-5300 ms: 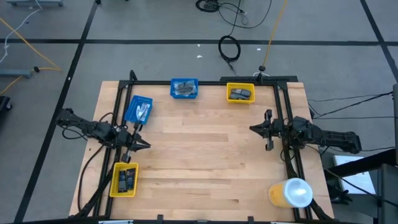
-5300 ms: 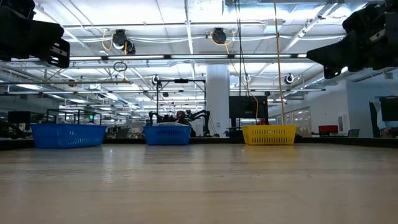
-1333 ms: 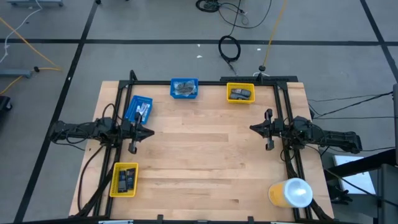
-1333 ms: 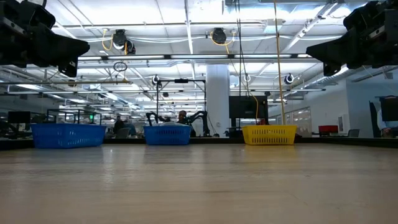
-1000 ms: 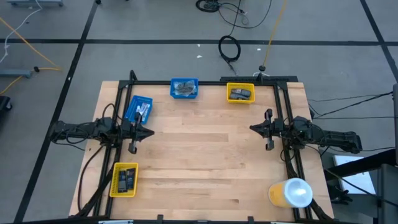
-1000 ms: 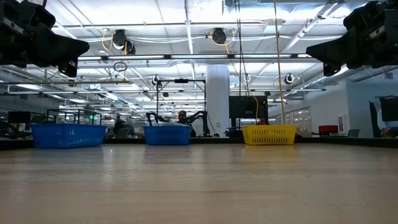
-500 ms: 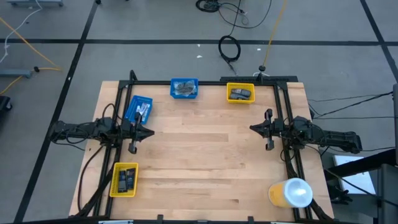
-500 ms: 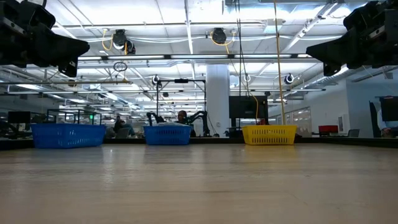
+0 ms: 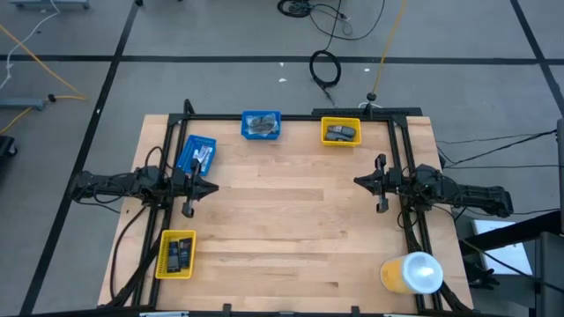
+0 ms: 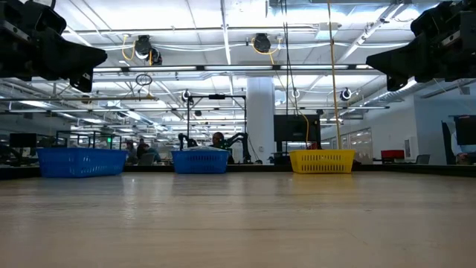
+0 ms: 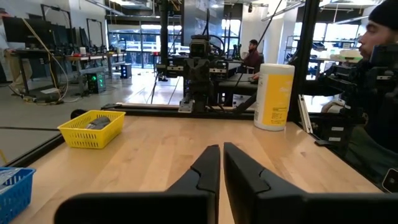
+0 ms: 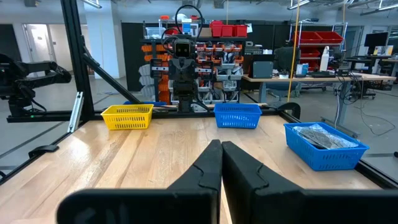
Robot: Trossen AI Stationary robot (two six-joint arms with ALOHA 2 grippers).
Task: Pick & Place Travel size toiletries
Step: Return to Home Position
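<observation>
Both arms sit at their own sides of the table point(image 9: 291, 229), facing each other across the bare wood. The left gripper point(image 9: 210, 187) has its fingers closed to a thin slit with nothing between them. The right gripper point(image 9: 358, 182) looks the same and is also empty.

The travel size toiletries point(image 9: 201, 157) all seem to be sorted. Some lie in the blue bin point(image 9: 180, 160) just beside the left gripper on its far side, and some dark ones lie in the yellow bin point(image 9: 159, 255) near it on the front side. A second blue bin point(image 9: 261, 114) and a second yellow bin point(image 9: 340, 119) stand at the far edge, the yellow one nearer to the right gripper.

The step in hand appears to be the return to rest, and it looks almost finished. To do it well, each arm should keep its fingers together, hold its height over the wood, and pass clear of the bin beside it.
</observation>
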